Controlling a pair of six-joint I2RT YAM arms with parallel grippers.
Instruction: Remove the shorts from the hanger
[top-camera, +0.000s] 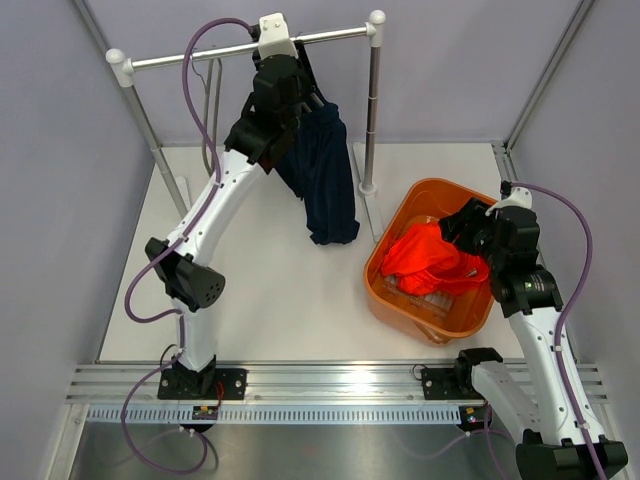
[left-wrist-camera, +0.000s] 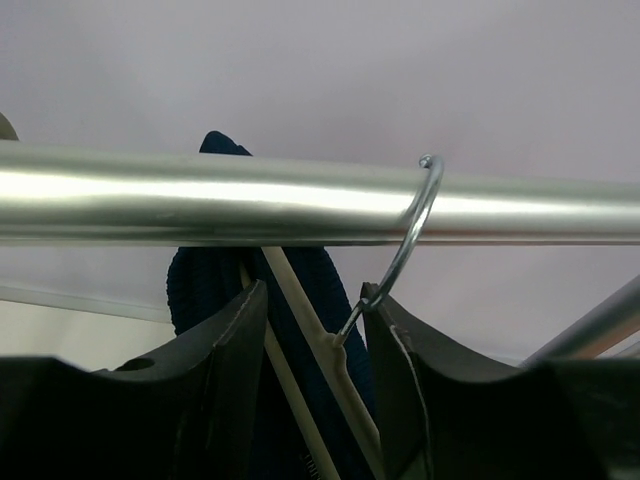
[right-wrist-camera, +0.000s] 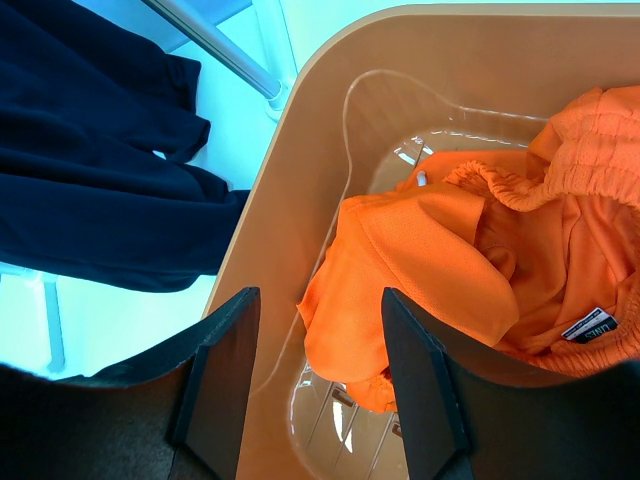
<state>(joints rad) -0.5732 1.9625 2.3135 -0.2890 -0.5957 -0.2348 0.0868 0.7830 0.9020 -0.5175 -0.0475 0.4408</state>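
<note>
Left hand (left-wrist-camera: 315, 295) is being held up at the rail (left-wrist-camera: 200, 205), at twelve o'clock of the bench (top-camera: 270, 300), with its fingers set either side of the neck of the hanger (left-wrist-camera: 320, 345), just under the wire hook (left-wrist-camera: 415, 225) that is looping over the rail. The neck is being only bracketed, not clenched, since gaps are showing beside it.

The navy shorts (top-camera: 325, 180) are hanging from that hanger, draping free below. So high a hold would be steadying the hanger while the cloth is being left reachable.

Over at four o'clock, the right hand (right-wrist-camera: 320, 295) is being held released and grasping nothing above the orange basin (top-camera: 430, 185), where orange shorts (top-camera: 425, 260) are lying.

The upright post (top-camera: 372, 110) is standing between the navy shorts and the basin, so a direct carry is being obstructed there.
</note>
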